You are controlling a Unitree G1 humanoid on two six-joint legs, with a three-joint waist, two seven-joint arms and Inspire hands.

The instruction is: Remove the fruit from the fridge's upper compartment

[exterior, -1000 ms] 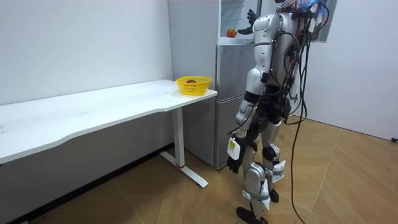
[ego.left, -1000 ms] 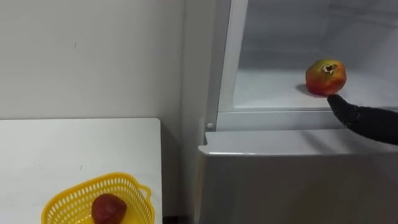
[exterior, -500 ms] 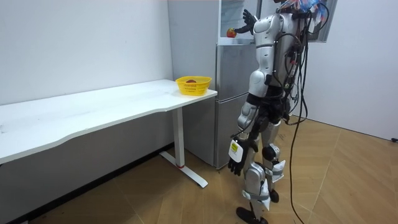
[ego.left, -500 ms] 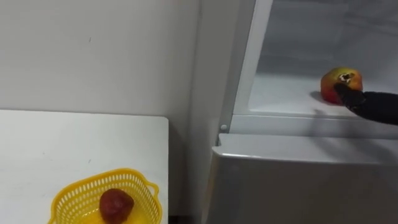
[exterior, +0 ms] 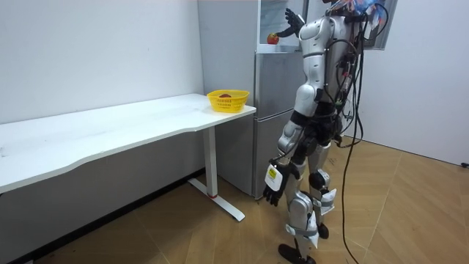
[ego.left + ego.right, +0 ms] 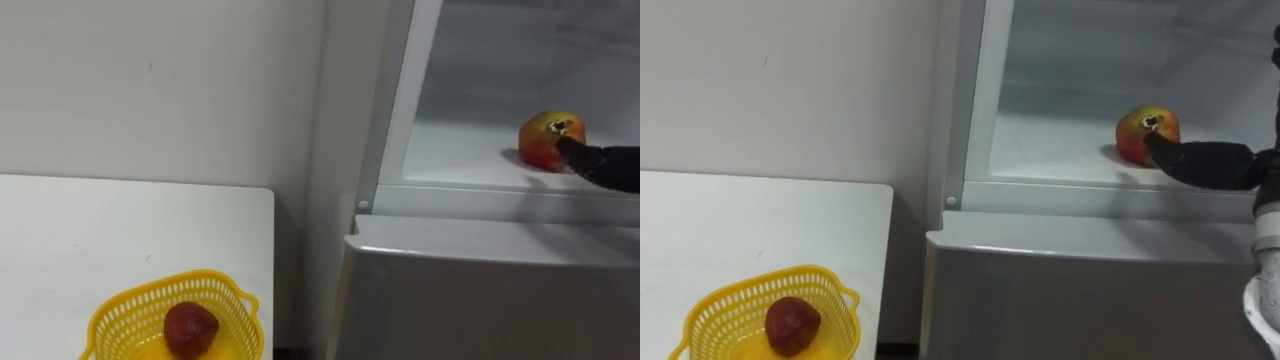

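**Reach made, grasp not yet closed**

The step in hand is the grasp. The right hand [image 6: 1200, 162] is inside the upper fridge compartment, its fingers spread and unclenched. One dark tip touches the red-yellow fruit [image 6: 1147, 134] on its 4 o'clock side. The fruit sits on the white shelf [image 6: 1060, 150], at about 2 o'clock in the eye views.

Next, I judge, the fingers must wrap round the fruit without nudging it deeper, then draw it out over the shelf's front edge.

The left hand [image 5: 272, 192] hangs relaxed by the thigh. At 7 o'clock a yellow basket [image 6: 825, 300] on the bench [image 6: 740, 220] holds a dark red fruit [image 6: 792, 325], well apart. Only the lower door [image 6: 1090, 300], just beneath the shelf, lies close to the path.
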